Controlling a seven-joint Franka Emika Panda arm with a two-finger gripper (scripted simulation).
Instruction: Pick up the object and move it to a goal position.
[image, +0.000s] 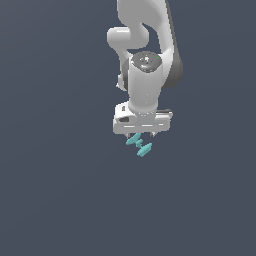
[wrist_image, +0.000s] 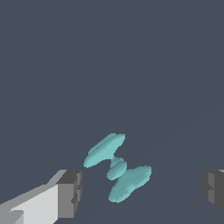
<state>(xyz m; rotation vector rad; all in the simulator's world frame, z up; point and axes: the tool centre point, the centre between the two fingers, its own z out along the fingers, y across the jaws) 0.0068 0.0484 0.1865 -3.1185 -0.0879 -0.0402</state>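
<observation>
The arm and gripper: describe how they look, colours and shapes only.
The arm is glossy white with rounded, bulbous links and dark grey bands at the joints. The gripper has a boxy white body with a dark slot. In the wrist view its fingers are white and blocky with dark grey pads. No cables show.

Bare dark floor all round the teal object (wrist_image: 117, 167), clear gaps between it and both end effector (wrist_image: 142, 192) fingers (wrist_image: 70, 193).
</observation>
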